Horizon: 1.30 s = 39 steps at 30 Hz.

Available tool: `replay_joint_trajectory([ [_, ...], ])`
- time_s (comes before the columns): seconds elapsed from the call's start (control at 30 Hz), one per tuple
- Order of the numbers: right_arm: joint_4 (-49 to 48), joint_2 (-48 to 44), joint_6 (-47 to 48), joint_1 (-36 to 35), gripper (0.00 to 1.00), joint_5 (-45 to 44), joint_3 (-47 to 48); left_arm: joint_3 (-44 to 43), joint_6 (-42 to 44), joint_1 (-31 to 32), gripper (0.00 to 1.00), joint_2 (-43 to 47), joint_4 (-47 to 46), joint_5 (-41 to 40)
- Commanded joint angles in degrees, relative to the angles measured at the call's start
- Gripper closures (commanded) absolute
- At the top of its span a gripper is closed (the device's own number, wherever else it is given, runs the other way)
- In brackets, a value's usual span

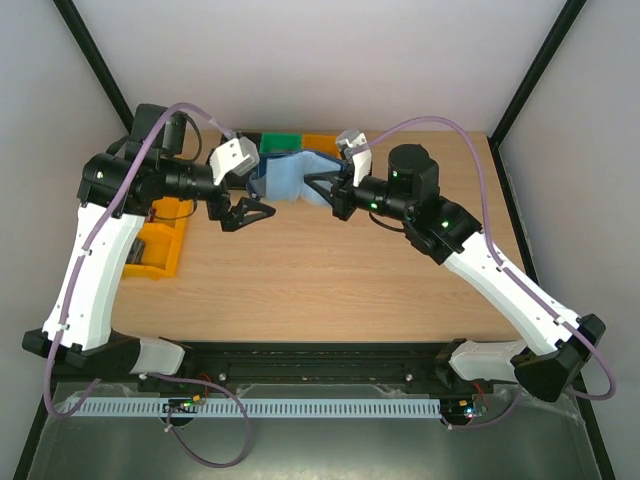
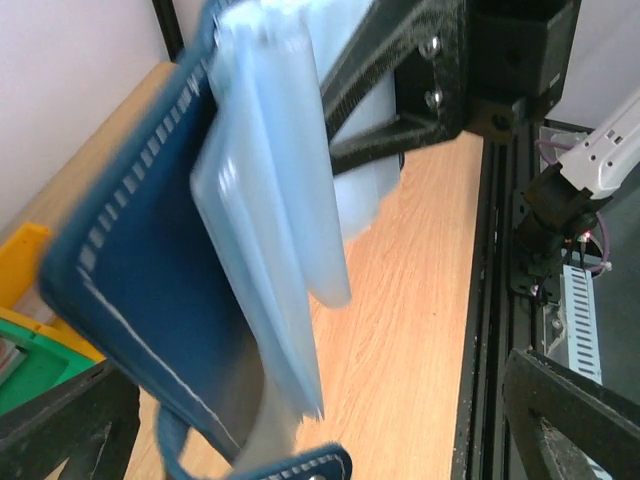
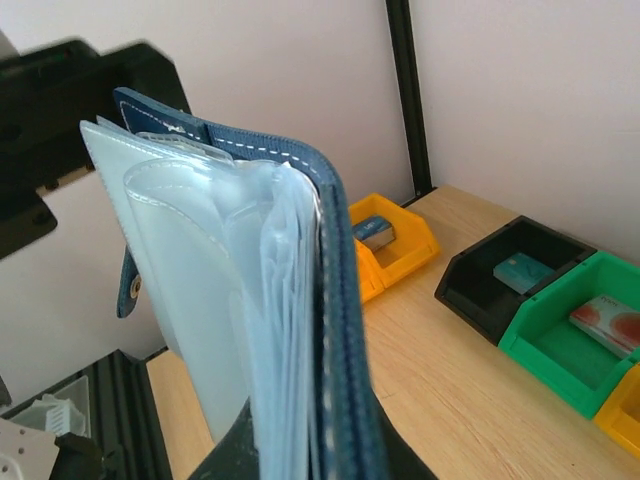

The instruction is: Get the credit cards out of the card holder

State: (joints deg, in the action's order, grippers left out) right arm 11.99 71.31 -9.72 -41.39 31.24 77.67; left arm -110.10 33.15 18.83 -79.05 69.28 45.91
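- Right gripper (image 1: pixel 312 188) has its jaws clamped on the dark navy folding card holder (image 3: pixel 342 300).
- Left gripper (image 1: pixel 250 216) has its jaws apart; held from one side only, the holder may sag or slip.

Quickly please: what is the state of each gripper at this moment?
Left gripper: jaws open, holding nothing.
Right gripper: jaws shut on the card holder.

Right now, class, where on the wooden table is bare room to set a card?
Bare: the table's middle, bordered by the yellow plastic bin, black front rail and right arm. Crowded: the back edge, with the green bin and orange bin.
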Motion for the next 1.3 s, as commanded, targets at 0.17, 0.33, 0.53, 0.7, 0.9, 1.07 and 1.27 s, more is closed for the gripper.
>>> replay_joint_trajectory([
  [0.17, -2.38, -0.57, -3.58, -0.1, 0.98, -0.21, 1.47, 9.21, -3.8, -0.55, 0.01, 1.44, -6.62, 1.1],
  [0.33, 0.29, 1.19, -3.39, -0.09, 0.98, -2.15, 4.31, 8.35, -1.81, -0.41, 0.0, 0.74, -5.27, 3.28],
  [0.53, 0.12, -0.14, -5.09, -0.1, 0.98, -2.53, 3.65, 7.87, -2.14, -0.42, 0.0, 0.23, -5.34, 6.96],
  [0.7, -1.87, 0.46, -5.79, -0.02, 0.98, 0.85, 3.43, 8.39, -3.74, -0.46, 0.01, 0.48, -6.88, 6.84],
  [0.9, -4.88, 0.62, -6.08, -0.09, 0.98, 6.34, 2.42, 8.42, -6.16, -0.12, 0.01, -1.45, -9.15, 9.37],
  [1.07, -5.48, 0.59, -5.35, -0.09, 0.98, 11.1, 1.79, 8.0, -7.12, 0.66, 0.34, -2.16, -10.26, 8.79],
  [1.27, -4.65, 0.41, -4.11, -0.08, 0.95, 13.68, 1.53, 7.92, -8.63, 0.48, 0.97, -1.77, -11.08, 8.91],
])
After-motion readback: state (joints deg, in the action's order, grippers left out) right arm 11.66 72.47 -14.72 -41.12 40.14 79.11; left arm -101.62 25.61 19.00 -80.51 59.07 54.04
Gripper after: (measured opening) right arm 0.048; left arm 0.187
